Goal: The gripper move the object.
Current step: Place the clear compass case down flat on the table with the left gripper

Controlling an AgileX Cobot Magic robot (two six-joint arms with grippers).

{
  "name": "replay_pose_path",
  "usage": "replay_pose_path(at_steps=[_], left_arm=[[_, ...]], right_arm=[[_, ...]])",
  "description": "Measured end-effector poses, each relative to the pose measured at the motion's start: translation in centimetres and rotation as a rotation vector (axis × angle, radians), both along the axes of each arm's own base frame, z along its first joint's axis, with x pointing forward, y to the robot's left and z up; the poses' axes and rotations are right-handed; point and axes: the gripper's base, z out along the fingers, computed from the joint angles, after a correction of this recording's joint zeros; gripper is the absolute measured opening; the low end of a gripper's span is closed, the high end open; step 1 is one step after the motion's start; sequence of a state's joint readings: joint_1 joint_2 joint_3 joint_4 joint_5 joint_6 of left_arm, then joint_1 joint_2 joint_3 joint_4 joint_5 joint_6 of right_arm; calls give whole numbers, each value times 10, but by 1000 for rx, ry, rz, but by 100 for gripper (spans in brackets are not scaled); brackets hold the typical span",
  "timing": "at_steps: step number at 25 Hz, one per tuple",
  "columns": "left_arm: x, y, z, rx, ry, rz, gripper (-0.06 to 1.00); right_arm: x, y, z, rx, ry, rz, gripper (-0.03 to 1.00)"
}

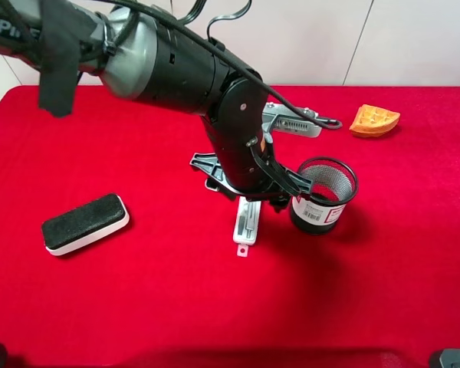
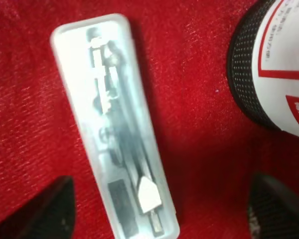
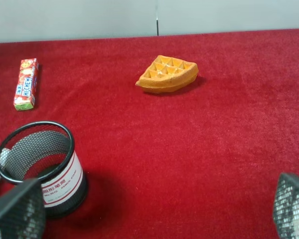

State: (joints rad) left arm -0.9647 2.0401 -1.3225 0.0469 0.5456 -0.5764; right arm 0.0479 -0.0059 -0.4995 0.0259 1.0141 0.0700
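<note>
The object, a slim white bar point(image 1: 247, 222) with a small tab at its near end, lies flat on the red cloth just left of a black mesh cup point(image 1: 322, 195). My left gripper point(image 1: 253, 192) hangs open directly over its far end. In the left wrist view the bar point(image 2: 114, 124) lies between the two black fingertips point(image 2: 45, 209), which stand wide apart and touch nothing. My right gripper point(image 3: 154, 214) is open and empty, raised well above the table's front right, with only its fingertips point(image 3: 20, 211) showing.
The mesh cup point(image 2: 269, 64) stands close beside the bar, also in the right wrist view point(image 3: 45, 169). A black-topped white eraser point(image 1: 85, 223) lies at the left. An orange waffle point(image 1: 374, 120) sits at the back right. A candy stick point(image 3: 26, 83) lies at the back.
</note>
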Motion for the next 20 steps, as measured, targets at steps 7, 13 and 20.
replay_pose_path(at_steps=[7, 13, 20], left_arm=[[-1, 1, 0, 16, 11, 1, 74], [-3, 5, 6, 37, 23, 2, 74], [-8, 12, 30, 48, 28, 6, 74]], right_arm=[[0, 0, 0, 0, 0, 0, 69], [0, 0, 0, 0, 0, 0, 69], [0, 0, 0, 0, 0, 0, 69]])
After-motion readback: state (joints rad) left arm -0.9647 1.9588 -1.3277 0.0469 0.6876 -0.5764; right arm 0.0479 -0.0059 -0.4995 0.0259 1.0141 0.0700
